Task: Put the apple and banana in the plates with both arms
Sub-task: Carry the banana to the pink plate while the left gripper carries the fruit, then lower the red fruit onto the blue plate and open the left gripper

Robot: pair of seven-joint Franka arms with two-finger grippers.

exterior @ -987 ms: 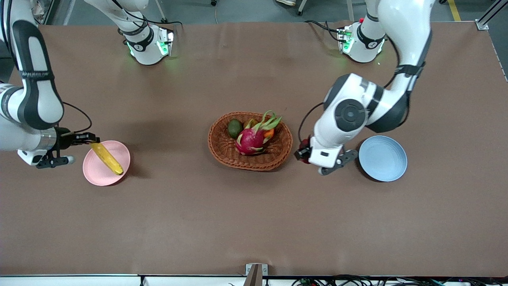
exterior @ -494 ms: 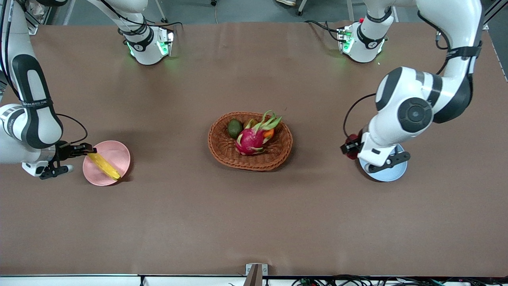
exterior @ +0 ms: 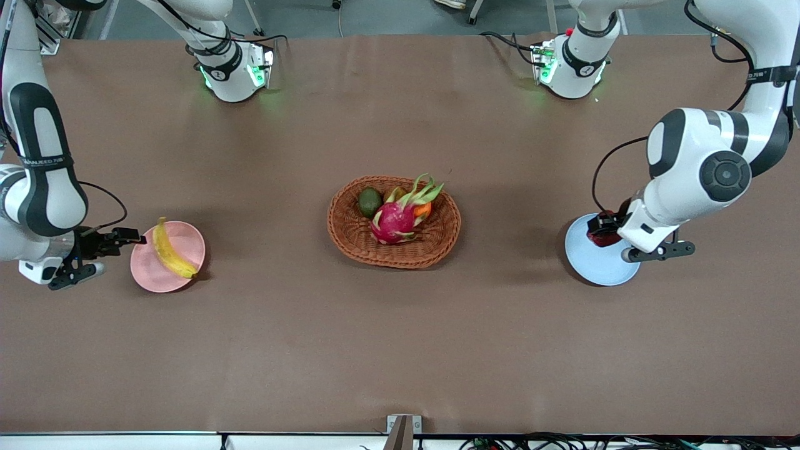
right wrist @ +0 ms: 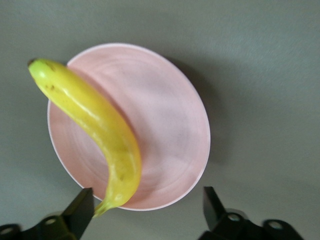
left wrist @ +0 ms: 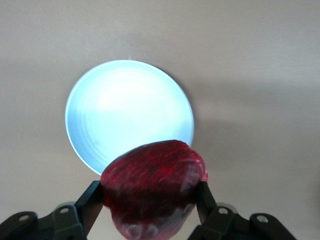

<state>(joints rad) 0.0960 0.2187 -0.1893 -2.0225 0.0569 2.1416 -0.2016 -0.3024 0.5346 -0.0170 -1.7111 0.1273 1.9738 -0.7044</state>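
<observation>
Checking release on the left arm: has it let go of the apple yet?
No. The left gripper is shut on the apple, held above the blue plate.

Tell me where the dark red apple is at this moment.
The small dark red apple is gripped between the left gripper's fingers, over the round light blue plate at the left arm's end of the table.

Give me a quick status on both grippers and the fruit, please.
Right gripper open beside pink plate; banana lies on it. Left gripper shut on apple over blue plate. Nothing in the way.
</observation>
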